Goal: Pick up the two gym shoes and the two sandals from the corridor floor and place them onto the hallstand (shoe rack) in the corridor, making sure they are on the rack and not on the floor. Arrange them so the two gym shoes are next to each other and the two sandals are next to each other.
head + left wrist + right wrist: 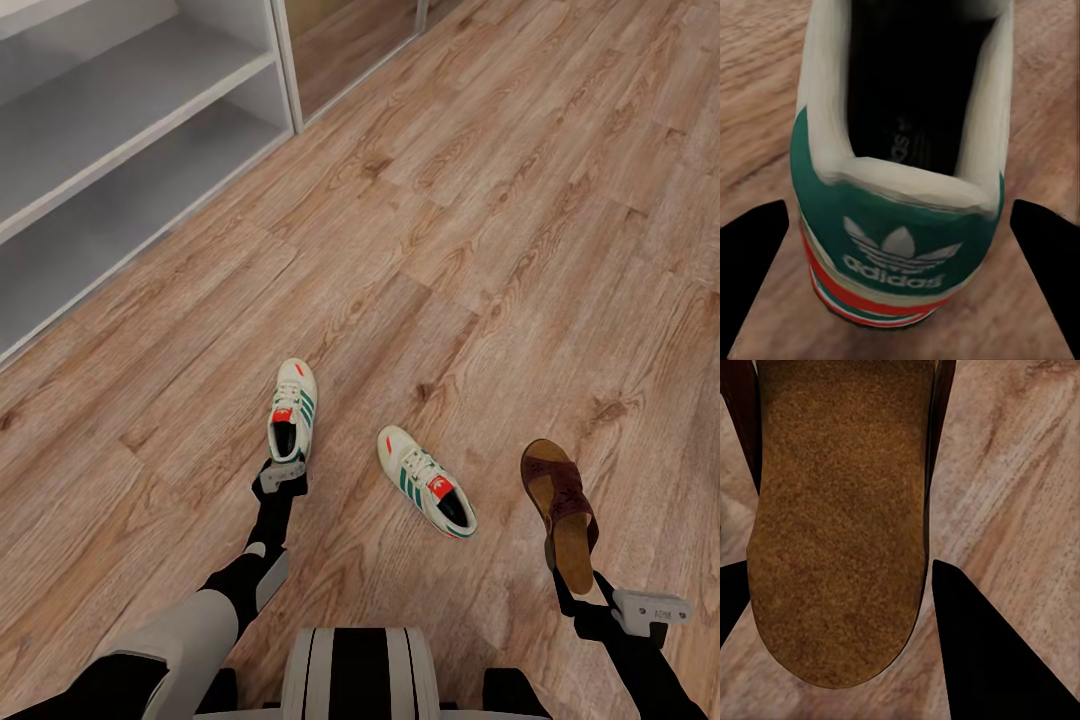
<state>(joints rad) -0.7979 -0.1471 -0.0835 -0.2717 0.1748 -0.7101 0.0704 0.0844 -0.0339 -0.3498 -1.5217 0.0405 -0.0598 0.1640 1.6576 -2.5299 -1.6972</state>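
Head view: I'm looking down over both arms at the corridor floor (pixel 520 200). The hallstand (pixel 120 130) sits at the upper left, pale grey, 2 open shelf levels showing.

2 gym shoes on the planks. The left gym shoe (pixel 291 408) lies straight ahead of my left gripper (pixel 283 470), heel toward the gripper, toe pointing away from me. The second gym shoe (pixel 427 481) lies loose near it on the right, angled, toe toward the upper left, apart from both grippers.

Left wrist view: the heel of the left gym shoe (pixel 898 195) sits between the 2 dark fingers (pixel 754 277), green heel tab and logo facing the camera. Bare floor shows between each finger and the shoe, so the jaws stand apart, not yet closed on it.

1 sandal (pixel 561 510) at the right, maroon strap toward the far end, tan footbed toward me, heel end at my right gripper (pixel 570 588).

Right wrist view: the sandal's footbed (pixel 840 525) runs between the fingers (pixel 990 660). 1 finger edge lies right against the heel rim; the other is mostly cut off at the frame edge. I cannot tell whether the jaws are clamped on it or just beside it, or whether the sandal is lifted or lying on the floor.
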